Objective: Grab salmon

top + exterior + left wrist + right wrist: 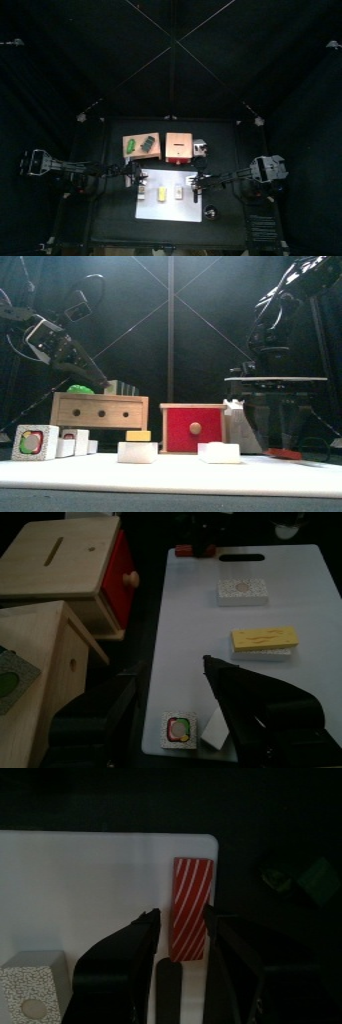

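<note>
While the right gripper (181, 938) hovers, jaws apart, the salmon (191, 906) lies near the white board's (94, 878) edge.
Likely light, stiff and smooth; pinch its long sides. Left gripper (201, 727): cannot tell.

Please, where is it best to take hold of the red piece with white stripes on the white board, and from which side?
Probably from above, across the narrow width of the striped piece: it lies flat, long and slim on the white board, and the right gripper already straddles it, open.
</note>
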